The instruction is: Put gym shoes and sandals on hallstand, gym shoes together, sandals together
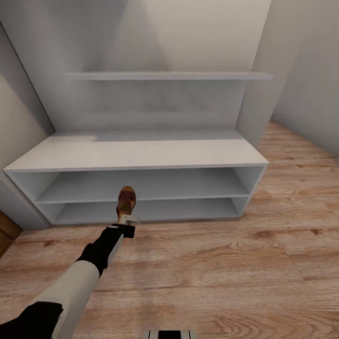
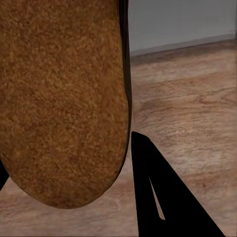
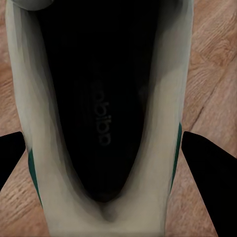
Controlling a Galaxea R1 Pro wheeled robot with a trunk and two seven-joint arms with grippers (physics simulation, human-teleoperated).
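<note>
One sandal (image 1: 126,200) in left gripper (image 1: 128,219); one gym shoe (image 3: 98,123) between right fingers (image 3: 210,165)

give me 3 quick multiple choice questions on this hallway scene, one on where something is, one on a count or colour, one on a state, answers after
1. Where is the sandal held by the left gripper?
A. on the hallstand's top
B. in front of the open shelves of the hallstand, above the floor
C. on the wall shelf

2. How many open shelf levels does the hallstand's bench have?
A. two
B. four
C. none

3. What lies between the fingers of the right gripper?
A. nothing
B. a sandal
C. a gym shoe

Answers:
1 B, the head view shows the sandal at the end of the left arm before the shelves.
2 A, two stacked openings show.
3 C, the right wrist view shows a white shoe with green stripes between the fingers.
</note>
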